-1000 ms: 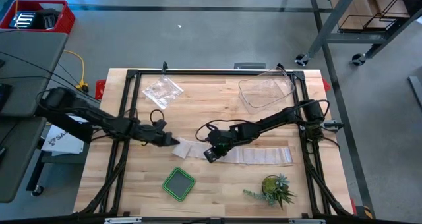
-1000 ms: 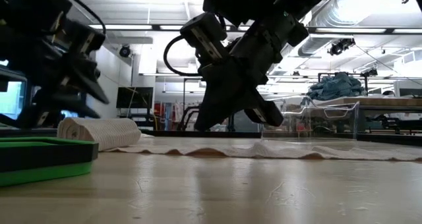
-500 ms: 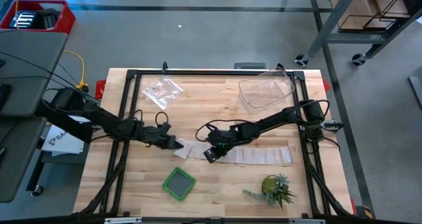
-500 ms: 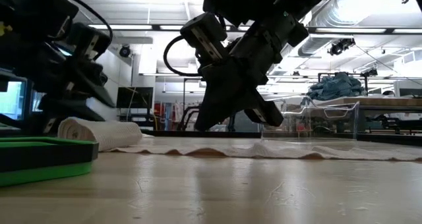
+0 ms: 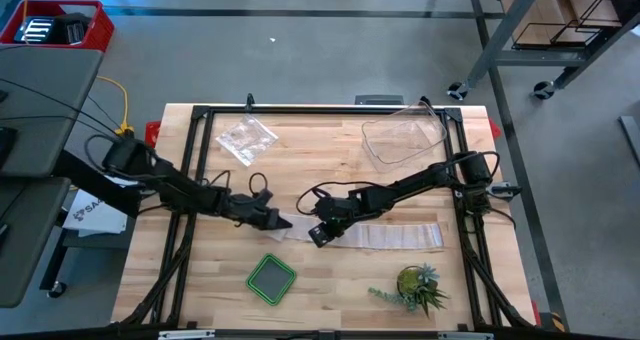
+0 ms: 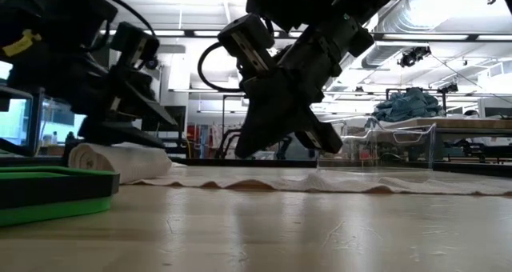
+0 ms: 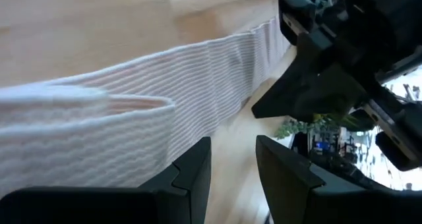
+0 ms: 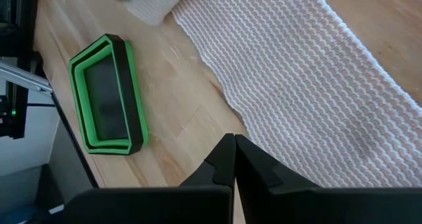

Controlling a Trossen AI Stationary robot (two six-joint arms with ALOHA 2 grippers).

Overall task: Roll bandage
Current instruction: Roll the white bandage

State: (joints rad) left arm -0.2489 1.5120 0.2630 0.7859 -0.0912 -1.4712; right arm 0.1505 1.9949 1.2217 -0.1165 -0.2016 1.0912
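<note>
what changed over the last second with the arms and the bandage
The left gripper slid along the table toward the right arm, closing in on the rolled end of the bandage; in the low view it now sits over the roll. Nothing was picked up or released. The right gripper stayed put, fingers shut, at the strip's edge. The flat strip, green tray, plant and clear tub did not move.
</note>
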